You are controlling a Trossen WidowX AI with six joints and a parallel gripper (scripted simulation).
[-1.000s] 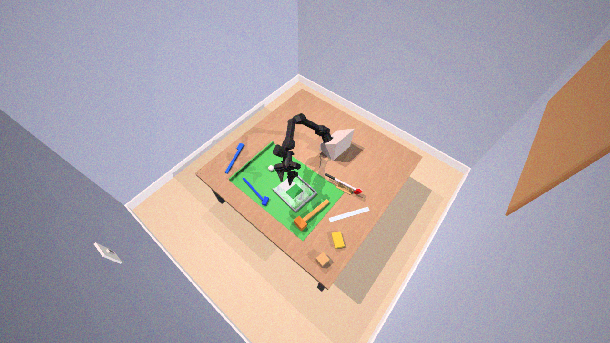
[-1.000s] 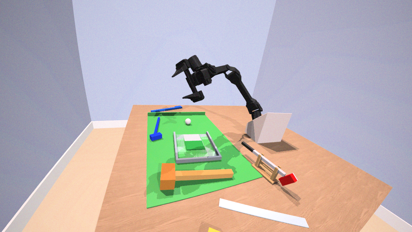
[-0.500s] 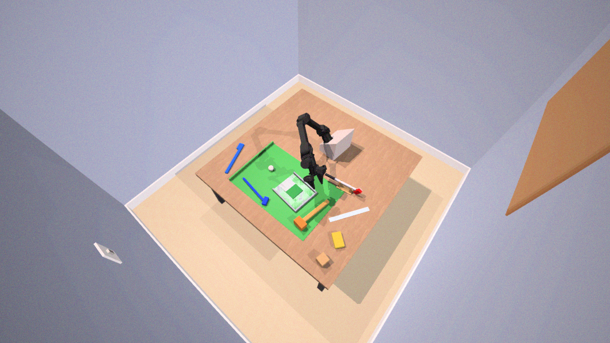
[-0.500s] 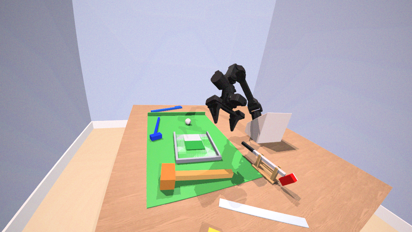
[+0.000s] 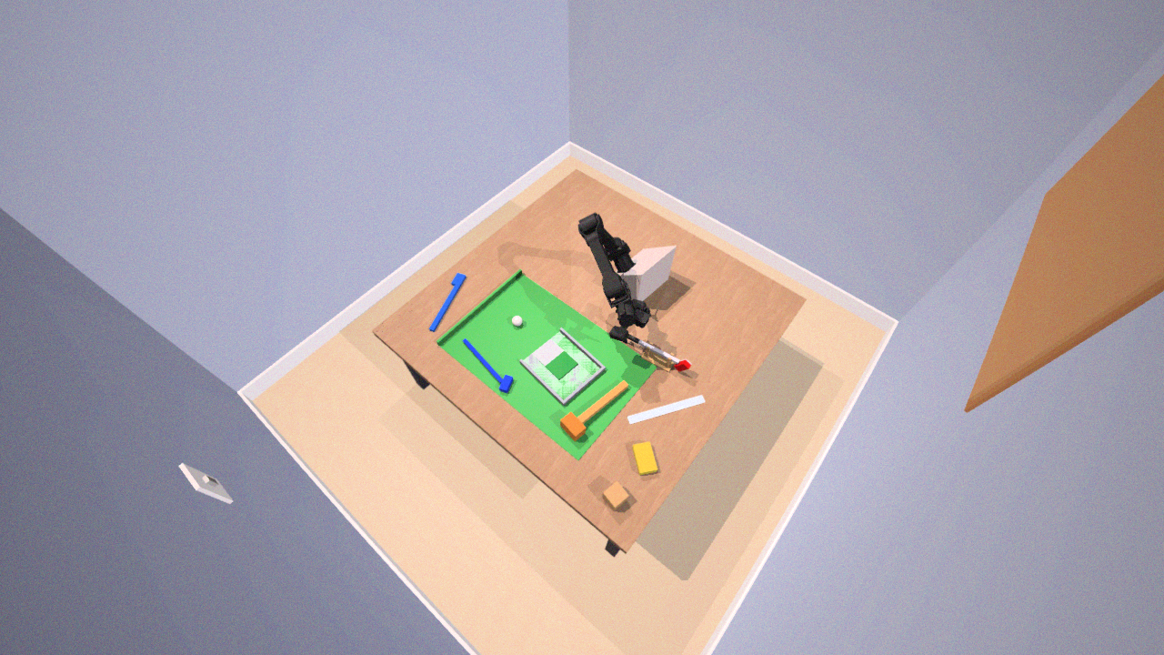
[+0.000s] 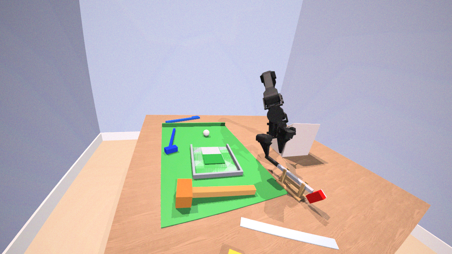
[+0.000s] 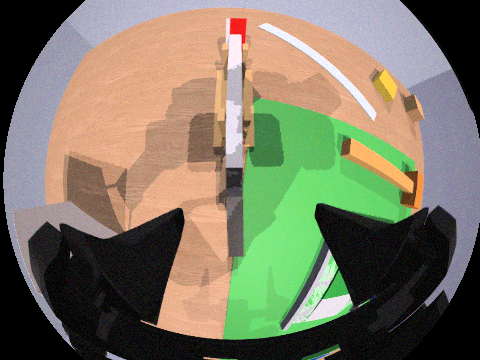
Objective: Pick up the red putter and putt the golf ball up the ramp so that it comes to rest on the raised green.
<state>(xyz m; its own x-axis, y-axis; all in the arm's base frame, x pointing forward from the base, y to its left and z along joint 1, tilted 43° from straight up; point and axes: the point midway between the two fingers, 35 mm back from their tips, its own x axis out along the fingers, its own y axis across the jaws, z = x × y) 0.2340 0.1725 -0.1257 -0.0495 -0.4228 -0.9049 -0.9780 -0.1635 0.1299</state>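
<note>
The red-headed putter rests on a wooden rack, its black handle toward me. My gripper is open and points down over the black handle, which shows between the spread fingers in the wrist view, with nothing gripped. The white golf ball sits on the green mat. The white ramp leads up to the raised green, inside a grey border.
An orange mallet lies across the mat's near end. A white strip, a yellow block and a wooden block lie beyond. Two blue clubs lie at the far left. A white panel stands near my base.
</note>
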